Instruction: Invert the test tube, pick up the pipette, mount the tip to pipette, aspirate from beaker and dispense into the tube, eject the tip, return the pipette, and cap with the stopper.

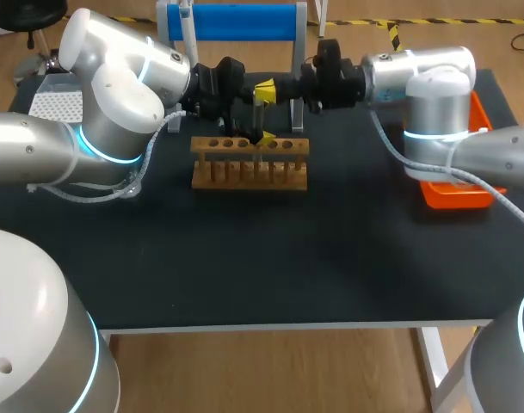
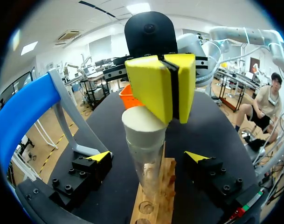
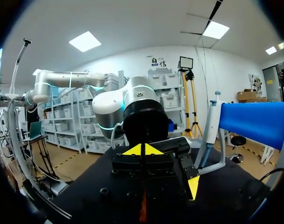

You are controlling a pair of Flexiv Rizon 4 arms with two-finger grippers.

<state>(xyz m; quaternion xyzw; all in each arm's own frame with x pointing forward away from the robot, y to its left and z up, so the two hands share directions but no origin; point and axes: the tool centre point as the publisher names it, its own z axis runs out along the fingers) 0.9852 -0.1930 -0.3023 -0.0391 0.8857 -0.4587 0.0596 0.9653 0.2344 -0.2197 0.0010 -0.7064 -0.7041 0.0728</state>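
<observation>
1. Most steps look done: the pipette [image 1: 187,30] hangs on its stand [image 1: 240,21].
2. The tube [image 2: 148,172] stands in the rack [image 2: 155,207], with the stopper [image 2: 142,123] on its mouth.
3. Right pincer [image 2: 171,93], fingers together, rests on the stopper. Left pincer [image 2: 148,157], fingers apart, flanks the tube without touching it.
4. What seems left is seating the stopper.

Test tube [image 2: 146,163] base hidden inside wooden rack [image 2: 156,199]; rack's near end cut off; orange tray [image 1: 455,196] partly covered by right arm [image 1: 435,99]
</observation>
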